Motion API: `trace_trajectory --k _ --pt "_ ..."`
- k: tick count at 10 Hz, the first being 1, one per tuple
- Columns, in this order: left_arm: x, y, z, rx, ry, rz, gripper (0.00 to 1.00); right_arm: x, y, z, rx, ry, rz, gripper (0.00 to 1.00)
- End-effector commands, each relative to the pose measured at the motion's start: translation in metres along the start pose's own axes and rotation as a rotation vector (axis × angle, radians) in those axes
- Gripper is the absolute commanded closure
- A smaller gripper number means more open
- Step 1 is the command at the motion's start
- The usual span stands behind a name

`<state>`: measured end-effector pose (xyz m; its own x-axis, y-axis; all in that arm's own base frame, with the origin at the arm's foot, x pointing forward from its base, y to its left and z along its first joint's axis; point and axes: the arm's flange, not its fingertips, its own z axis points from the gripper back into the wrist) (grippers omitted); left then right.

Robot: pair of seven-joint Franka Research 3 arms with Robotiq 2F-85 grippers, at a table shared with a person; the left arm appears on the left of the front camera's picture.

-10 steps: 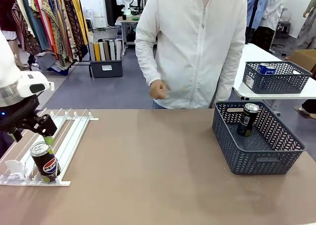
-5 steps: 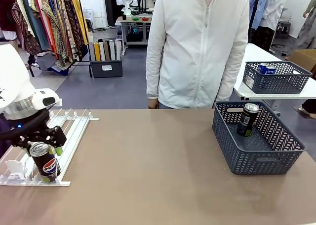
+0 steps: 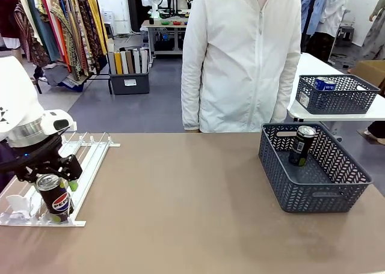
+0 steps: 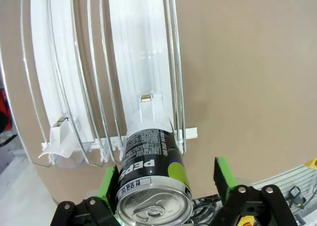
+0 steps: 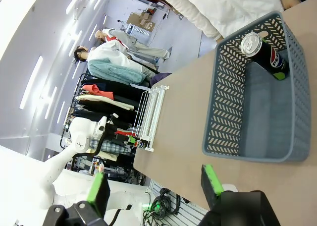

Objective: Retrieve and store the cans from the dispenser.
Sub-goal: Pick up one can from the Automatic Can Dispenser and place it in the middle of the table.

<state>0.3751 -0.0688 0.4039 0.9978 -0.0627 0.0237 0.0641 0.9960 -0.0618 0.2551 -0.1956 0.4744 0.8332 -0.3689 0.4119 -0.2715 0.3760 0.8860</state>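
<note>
A black Pepsi can [image 3: 56,200] stands upright at the near end of the white dispenser [image 3: 84,160], in one of its lanes. My left gripper [image 3: 55,180] straddles the can's upper part. In the left wrist view the can [image 4: 151,179] sits between the green pads: the left pad [image 4: 108,180] is at its side, and the right pad [image 4: 222,173] stands clear with a gap, so the gripper is open. My right gripper [image 5: 154,182] is open with nothing in it, hovering near the grey basket [image 5: 225,94]. A second Pepsi can [image 3: 301,145] stands in that basket [image 3: 337,190].
A person in a white jacket [image 3: 240,57] stands at the far side of the table, arms down. Behind on the right, a white side table holds another mesh basket [image 3: 355,100] with blue cans [image 3: 325,83]. Bare brown tabletop [image 3: 180,202] lies between dispenser and basket.
My left gripper came down from behind the can and now straddles its top, with the jaws slightly narrower. The person lowered their hand and shifted right.
</note>
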Motion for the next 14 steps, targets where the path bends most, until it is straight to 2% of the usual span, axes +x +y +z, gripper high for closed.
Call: trace_trajectory --k 1,7,9,11,14 --pt "-0.003 0.004 -0.001 -0.009 0.017 0.004 1.00 0.003 0.001 -0.001 0.023 -0.021 0.020 0.00" --pt "-0.008 0.013 0.010 0.011 -0.024 0.047 1.00 0.003 0.001 -0.001 0.023 -0.021 0.020 0.00" --pt "-0.017 0.015 0.032 0.022 -0.068 0.037 1.00 0.003 0.001 -0.001 0.023 -0.021 0.020 0.00" --pt "-0.040 0.010 0.085 0.037 -0.188 -0.019 1.00 0.003 0.001 -0.001 0.023 -0.021 0.020 0.00" --pt "-0.088 0.008 0.160 0.019 -0.448 -0.039 1.00 0.003 0.001 -0.001 0.023 -0.021 0.020 0.00"
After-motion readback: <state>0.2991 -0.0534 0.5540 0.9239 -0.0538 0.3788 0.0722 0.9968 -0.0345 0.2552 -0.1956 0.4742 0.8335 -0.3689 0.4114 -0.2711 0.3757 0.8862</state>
